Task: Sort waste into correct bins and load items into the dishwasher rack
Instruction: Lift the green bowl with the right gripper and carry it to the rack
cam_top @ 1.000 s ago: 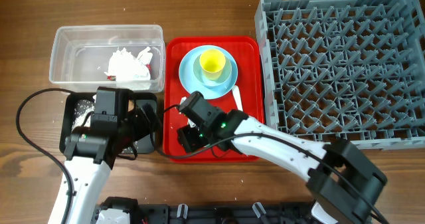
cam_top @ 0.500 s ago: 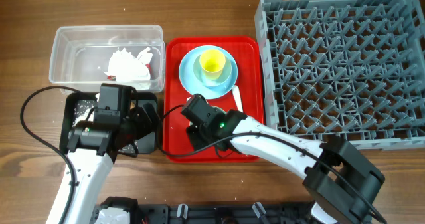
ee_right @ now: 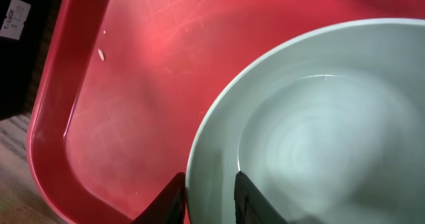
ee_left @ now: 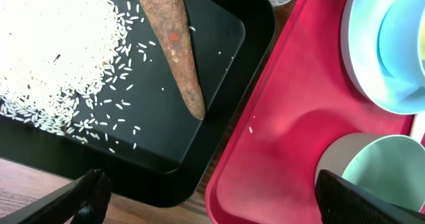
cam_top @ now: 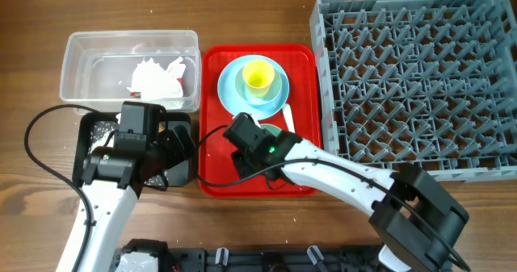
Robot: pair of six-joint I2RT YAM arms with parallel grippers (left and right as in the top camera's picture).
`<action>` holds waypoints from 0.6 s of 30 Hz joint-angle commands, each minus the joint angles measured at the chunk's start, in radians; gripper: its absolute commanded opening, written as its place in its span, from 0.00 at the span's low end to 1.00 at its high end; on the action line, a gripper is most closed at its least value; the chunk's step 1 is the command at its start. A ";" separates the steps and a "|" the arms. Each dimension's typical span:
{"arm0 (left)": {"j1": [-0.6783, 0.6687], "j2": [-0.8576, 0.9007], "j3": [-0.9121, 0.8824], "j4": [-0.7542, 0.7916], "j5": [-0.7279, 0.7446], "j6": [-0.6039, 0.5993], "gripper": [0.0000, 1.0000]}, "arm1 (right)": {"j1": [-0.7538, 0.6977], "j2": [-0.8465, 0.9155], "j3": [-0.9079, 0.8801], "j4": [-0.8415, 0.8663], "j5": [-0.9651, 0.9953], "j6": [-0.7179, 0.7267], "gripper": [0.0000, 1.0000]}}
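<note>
My right gripper (ee_right: 211, 199) is closing on the rim of the pale green bowl (ee_right: 319, 117), one finger inside and one outside, over the front of the red tray (ee_right: 133, 84). In the overhead view this gripper (cam_top: 252, 155) hides most of the bowl. My left gripper (ee_left: 222, 201) is open and empty over the black tub's (ee_left: 172, 137) right edge. The tub holds rice crumbs (ee_left: 53, 44) and the brown sweet potato (ee_left: 176, 44). The yellow cup (cam_top: 258, 76) sits in the small blue bowl (cam_top: 273, 90) on the blue plate (cam_top: 229, 86). The white spoon (cam_top: 288, 123) lies beside them.
The clear tub (cam_top: 73, 62) at the back left holds white tissue (cam_top: 153, 74) and the red-and-white wrapper (cam_top: 184, 74). The grey dishwasher rack (cam_top: 420, 78) fills the right side with nothing in it. Cables trail from both arms near the front.
My right gripper has moved a little right and back over the red tray, closing on the green bowl. My left arm shifted slightly and then stayed still.
</note>
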 commanded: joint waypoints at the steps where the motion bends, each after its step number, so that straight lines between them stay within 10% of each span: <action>1: 0.006 0.003 -0.002 0.003 -0.014 0.005 1.00 | -0.001 -0.013 0.006 -0.003 -0.005 -0.003 0.21; 7: 0.006 0.003 -0.002 0.003 -0.014 0.005 1.00 | -0.001 -0.013 0.006 -0.010 -0.004 -0.003 0.04; 18: 0.006 0.003 -0.002 0.003 -0.025 0.005 1.00 | -0.005 -0.019 0.014 -0.008 -0.095 0.032 0.04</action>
